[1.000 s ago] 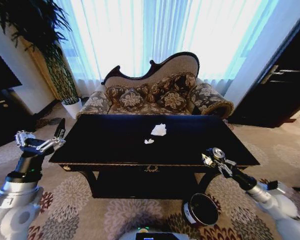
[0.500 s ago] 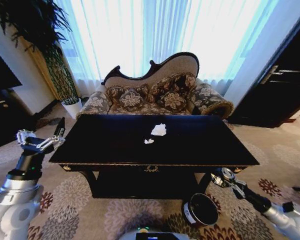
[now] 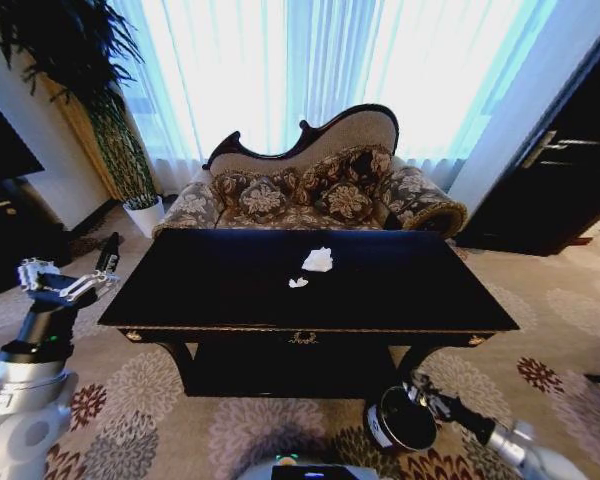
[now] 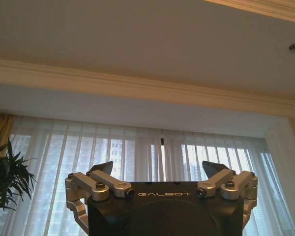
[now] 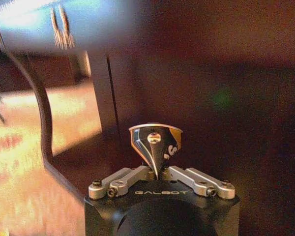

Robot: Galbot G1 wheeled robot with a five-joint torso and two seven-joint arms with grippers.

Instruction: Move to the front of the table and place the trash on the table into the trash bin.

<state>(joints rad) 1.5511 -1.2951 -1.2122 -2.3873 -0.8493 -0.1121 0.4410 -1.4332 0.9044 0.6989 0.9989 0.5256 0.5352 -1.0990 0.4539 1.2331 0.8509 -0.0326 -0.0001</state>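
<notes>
Right hand (image 5: 156, 158) clamped on shiny trash (image 5: 155, 143) — low beside trash bin (image 3: 400, 420), left hand (image 4: 157, 173) spread wide, raised

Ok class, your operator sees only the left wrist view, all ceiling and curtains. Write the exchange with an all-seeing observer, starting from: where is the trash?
Observer: Two white paper pieces lie near the middle of the table.
Operator: And the trash bin?
Observer: The trash bin stands on the carpet, by the table's right front leg.
Operator: The right gripper?
Observer: The right gripper is low at the bin's rim, shut on a shiny silver-black bit.
</notes>
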